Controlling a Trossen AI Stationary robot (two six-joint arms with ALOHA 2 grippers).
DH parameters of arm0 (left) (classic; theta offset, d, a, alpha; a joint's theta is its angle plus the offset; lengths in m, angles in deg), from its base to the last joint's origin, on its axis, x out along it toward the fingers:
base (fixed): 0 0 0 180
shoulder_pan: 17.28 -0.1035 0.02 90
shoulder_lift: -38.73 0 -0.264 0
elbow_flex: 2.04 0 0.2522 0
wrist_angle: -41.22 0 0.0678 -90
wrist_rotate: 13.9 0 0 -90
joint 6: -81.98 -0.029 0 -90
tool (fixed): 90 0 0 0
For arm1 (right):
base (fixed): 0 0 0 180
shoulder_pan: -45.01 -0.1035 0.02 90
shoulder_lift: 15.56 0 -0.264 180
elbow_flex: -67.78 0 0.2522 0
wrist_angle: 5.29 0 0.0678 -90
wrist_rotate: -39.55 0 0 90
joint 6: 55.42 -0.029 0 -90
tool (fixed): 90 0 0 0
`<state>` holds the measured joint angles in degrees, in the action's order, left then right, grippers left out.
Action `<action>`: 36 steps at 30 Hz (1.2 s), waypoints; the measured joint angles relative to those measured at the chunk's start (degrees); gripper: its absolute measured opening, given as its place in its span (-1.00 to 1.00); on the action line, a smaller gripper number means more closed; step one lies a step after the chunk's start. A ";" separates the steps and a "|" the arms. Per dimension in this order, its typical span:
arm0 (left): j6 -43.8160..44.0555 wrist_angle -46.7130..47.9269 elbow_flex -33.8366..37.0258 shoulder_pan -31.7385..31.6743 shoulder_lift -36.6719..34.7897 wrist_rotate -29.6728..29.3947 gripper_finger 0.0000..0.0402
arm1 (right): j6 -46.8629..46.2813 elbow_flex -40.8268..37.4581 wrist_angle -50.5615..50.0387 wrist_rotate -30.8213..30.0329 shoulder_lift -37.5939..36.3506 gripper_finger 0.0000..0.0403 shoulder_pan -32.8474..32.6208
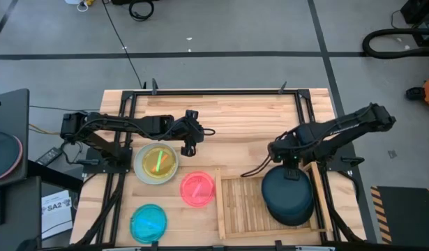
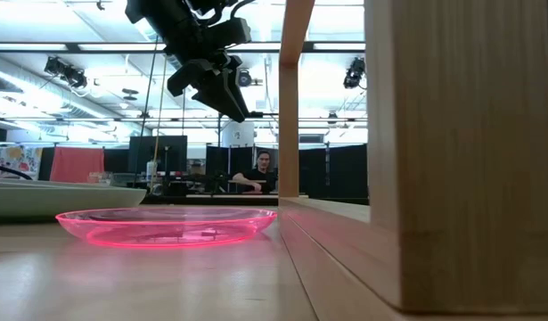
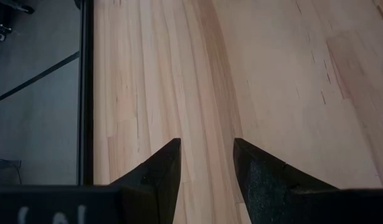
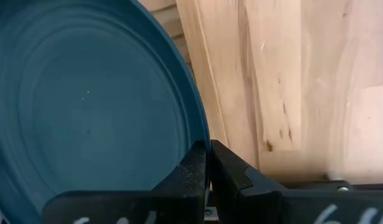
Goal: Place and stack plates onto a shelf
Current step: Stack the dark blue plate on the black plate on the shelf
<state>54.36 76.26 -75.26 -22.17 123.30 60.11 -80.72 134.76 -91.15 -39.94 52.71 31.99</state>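
A dark teal plate (image 1: 289,199) hangs over the right half of the shelf (image 1: 242,206), a light slatted wooden tray at the table's near edge. My right gripper (image 4: 208,163) is shut on this plate. Left of the shelf, a pink plate (image 1: 197,188) and a cyan plate (image 1: 148,223) lie flat on the table. A yellow-green plate (image 1: 158,160) rests inside a pale plate (image 1: 141,171). My left gripper (image 3: 207,152) stands open above bare wood, just beyond the pale plate, with nothing between its fingers. My right gripper pinches the teal plate's rim (image 4: 196,134) between its two fingers (image 4: 192,167), at the plate's far edge (image 1: 287,170). The fingers come steeply from above, pointing down. Whether the plate's underside touches the shelf does not show.
Black frame rails (image 1: 123,139) run along the table's left and right sides. The shelf's raised rim (image 2: 327,227) and a wooden upright (image 2: 461,134) fill the right of the low view. A person (image 2: 265,174) sits far behind the table. Bare wood lies at the table's far middle (image 1: 242,118).
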 joint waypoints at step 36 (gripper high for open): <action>0.00 -0.02 0.00 -0.02 0.00 0.00 -0.24 | -0.72 -11.68 10.80 3.11 0.02 -0.82 -6.81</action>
<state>54.36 76.24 -75.26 -22.19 123.30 60.12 -81.44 123.08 -80.35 -36.82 52.73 25.18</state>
